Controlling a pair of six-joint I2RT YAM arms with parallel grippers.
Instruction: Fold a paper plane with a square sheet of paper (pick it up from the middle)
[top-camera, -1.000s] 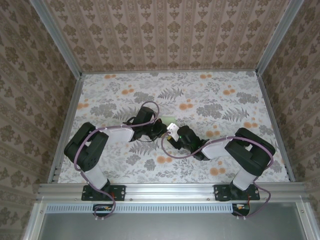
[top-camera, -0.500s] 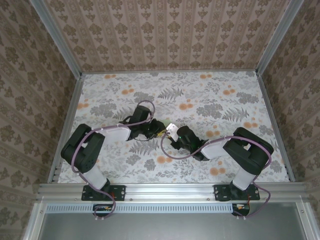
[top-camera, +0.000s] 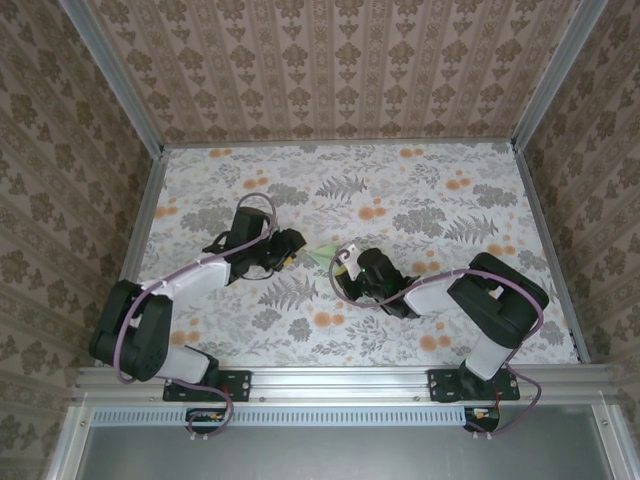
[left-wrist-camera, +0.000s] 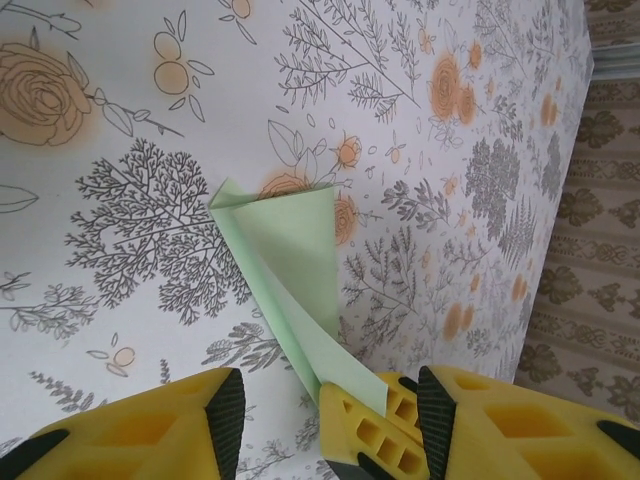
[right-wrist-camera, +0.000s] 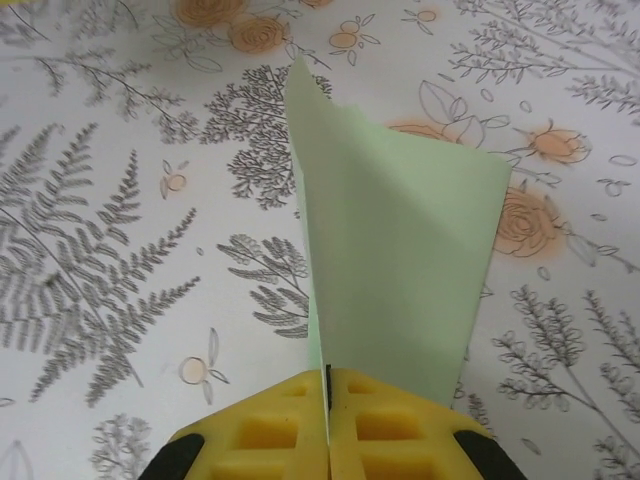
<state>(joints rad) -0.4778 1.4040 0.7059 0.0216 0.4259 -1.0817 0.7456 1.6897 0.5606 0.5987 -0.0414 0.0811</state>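
The pale green sheet of paper (right-wrist-camera: 400, 260) is folded into a tapering, creased shape that stands up off the table. My right gripper (right-wrist-camera: 328, 385) is shut on its narrow end, yellow fingers pressed together on the crease. In the top view the paper (top-camera: 320, 251) shows as a small green sliver between the two grippers, with the right gripper (top-camera: 345, 263) at its right. My left gripper (top-camera: 291, 247) sits just left of it. In the left wrist view the left gripper (left-wrist-camera: 330, 420) stands open, its pads either side of the paper (left-wrist-camera: 290, 250) without touching it.
The table (top-camera: 420, 190) carries a floral cloth and is bordered by aluminium rails (top-camera: 135, 240) and patterned walls. The right arm's cable (top-camera: 335, 280) loops near the grippers.
My left gripper has opened, let go of the paper and drawn back to the left. My right gripper has shut on the paper's narrow end.
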